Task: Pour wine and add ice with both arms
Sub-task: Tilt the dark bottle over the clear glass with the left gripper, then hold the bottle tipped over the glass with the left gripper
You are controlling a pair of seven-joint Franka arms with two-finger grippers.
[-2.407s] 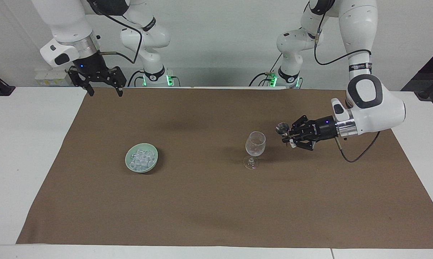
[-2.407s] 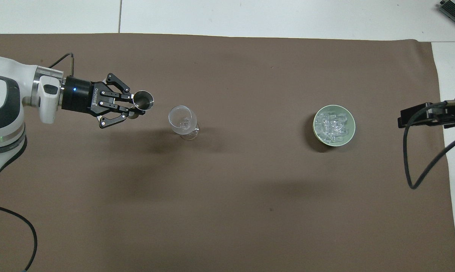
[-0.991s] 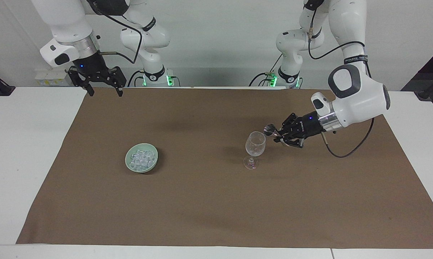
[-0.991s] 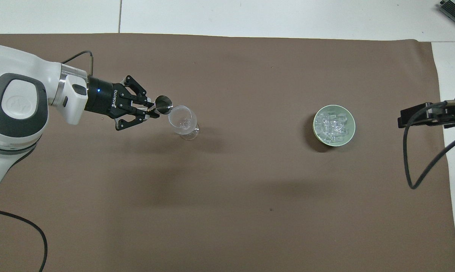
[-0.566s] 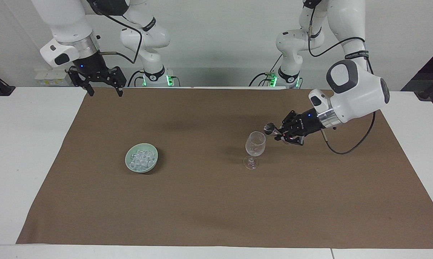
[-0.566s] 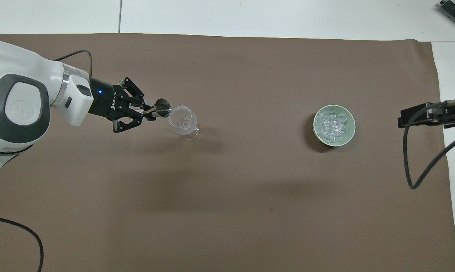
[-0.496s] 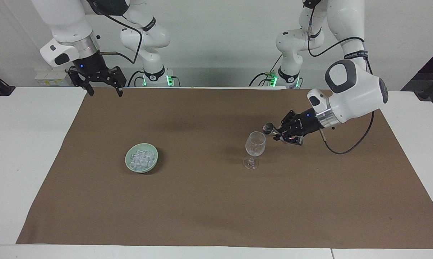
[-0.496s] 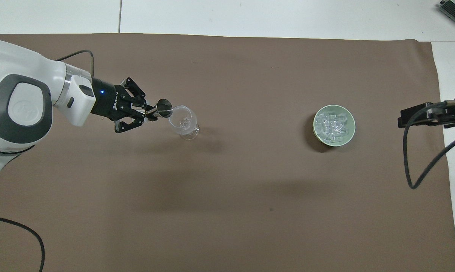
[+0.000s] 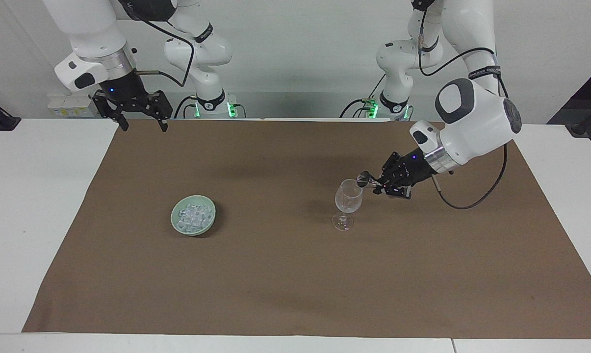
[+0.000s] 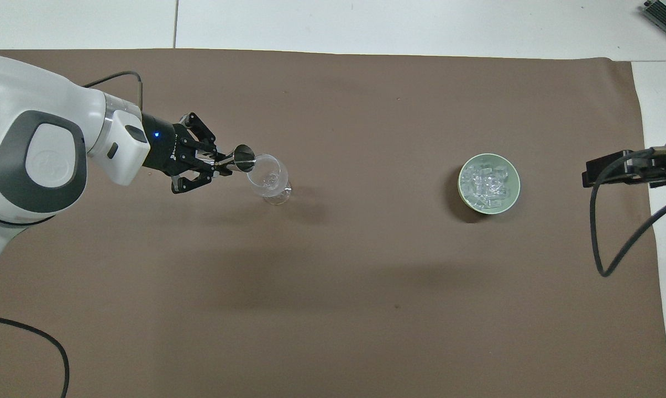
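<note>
Left gripper [image 9: 376, 185] [image 10: 218, 164] up over the brown cloth [image 9: 295, 274] [image 10: 333, 309] on the white worktop [image 9: 35, 196] [image 10: 421, 22], just beside the wine glass [image 9: 348, 201] [image 10: 267, 177], jaws clenched on a small shiny metal measuring cup [image 9: 365, 177] [image 10: 243, 158]
Cup tipped over on its side, wide mouth right at the rim of the glass, on the side toward the left arm's end of the worktop
Cannot tell if anything runs out of the cup
Glass upright on its foot on the cloth, clear, bowl looking empty or nearly so
Ice [image 9: 193, 214] [image 10: 483, 180] heaped in a little pale green bowl [image 9: 193, 221] [image 10: 488, 182], a pile of small clear cubes
Bowl flat on the cloth, well apart from the glass, toward the right arm's end of the worktop, about as far from the robots as the glass
Right gripper [image 9: 141, 125] up in the air over the cloth near its edge at the right arm's end, waiting, jaws spread wide and pointing down, holding nothing
Only a dark piece of the right arm [image 10: 625, 168] and a black cable at the edge of the overhead view
</note>
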